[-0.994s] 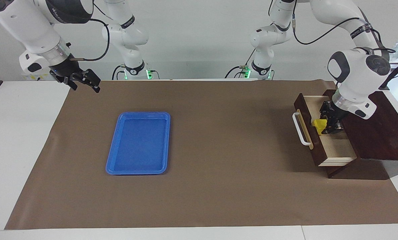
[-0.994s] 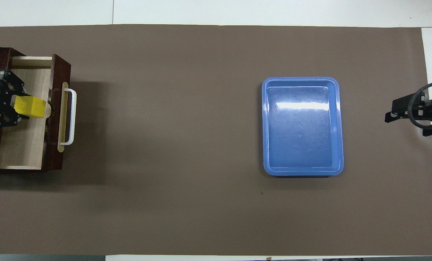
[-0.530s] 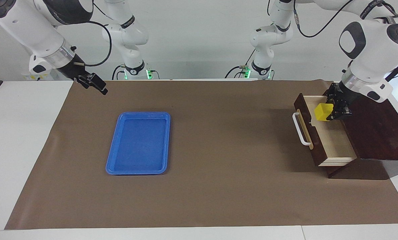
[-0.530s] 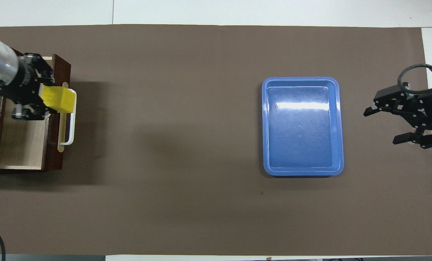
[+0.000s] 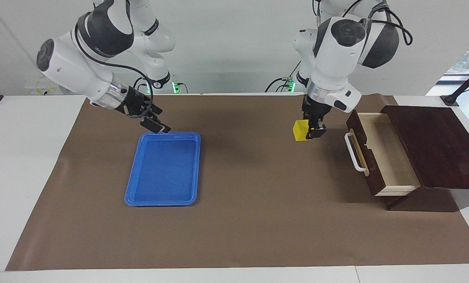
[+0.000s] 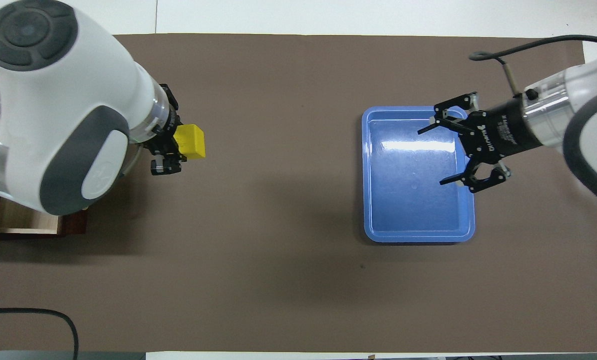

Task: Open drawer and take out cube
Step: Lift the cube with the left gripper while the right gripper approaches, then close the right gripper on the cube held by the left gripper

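The left end effector (image 5: 308,131) is clenched on the yellow cube (image 5: 300,130), holding it in the air over the bare brown mat (image 5: 250,220), just off the white bar handle (image 5: 355,152) of the drawer (image 5: 379,153), which stands pulled out of its dark wooden box (image 5: 434,145) at the left arm's end of the tabletop (image 5: 30,157), its pale interior showing. The right end effector (image 6: 446,152) hangs released, fingers spread wide, over the edge of the blue tray (image 6: 378,190) on the side toward the right arm's end, holding nothing.
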`<state>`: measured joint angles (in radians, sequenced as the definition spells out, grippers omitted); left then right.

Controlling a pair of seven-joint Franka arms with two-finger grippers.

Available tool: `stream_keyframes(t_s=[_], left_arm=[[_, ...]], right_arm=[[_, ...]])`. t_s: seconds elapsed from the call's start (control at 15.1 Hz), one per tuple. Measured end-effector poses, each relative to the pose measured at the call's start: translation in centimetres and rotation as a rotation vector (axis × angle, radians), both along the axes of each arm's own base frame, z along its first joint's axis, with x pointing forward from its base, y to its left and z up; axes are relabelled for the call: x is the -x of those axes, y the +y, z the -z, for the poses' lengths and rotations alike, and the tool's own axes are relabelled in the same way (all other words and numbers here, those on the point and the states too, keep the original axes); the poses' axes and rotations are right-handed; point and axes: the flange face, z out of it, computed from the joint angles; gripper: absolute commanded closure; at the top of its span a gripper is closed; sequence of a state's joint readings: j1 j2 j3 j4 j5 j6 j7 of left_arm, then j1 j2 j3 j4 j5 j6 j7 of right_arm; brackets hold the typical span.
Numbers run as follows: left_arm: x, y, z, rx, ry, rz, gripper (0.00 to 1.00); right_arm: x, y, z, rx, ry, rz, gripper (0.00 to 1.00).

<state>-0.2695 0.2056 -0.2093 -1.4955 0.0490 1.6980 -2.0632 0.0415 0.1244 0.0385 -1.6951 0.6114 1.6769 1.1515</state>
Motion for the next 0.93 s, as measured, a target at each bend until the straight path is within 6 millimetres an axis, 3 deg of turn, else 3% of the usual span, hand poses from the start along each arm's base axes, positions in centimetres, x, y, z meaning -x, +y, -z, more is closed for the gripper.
stream_keyframes(t_s=[0.33, 0.8, 0.93], left_arm=[[-0.4, -3.2, 3.7, 0.02, -0.012, -0.008, 1.0], [-0.5, -3.5, 3.9, 0.024, -0.018, -0.005, 1.0], [-0.4, -3.6, 4.0, 0.023, -0.016, -0.003, 1.0]], right_arm=[[-0.7, 6.9, 5.6, -0.111, 0.068, 0.146, 0.0], [0.7, 19.3, 12.0, -0.088, 0.085, 0.223, 0.0], [0.1, 21.9, 13.0, -0.083, 0.092, 0.252, 0.0]])
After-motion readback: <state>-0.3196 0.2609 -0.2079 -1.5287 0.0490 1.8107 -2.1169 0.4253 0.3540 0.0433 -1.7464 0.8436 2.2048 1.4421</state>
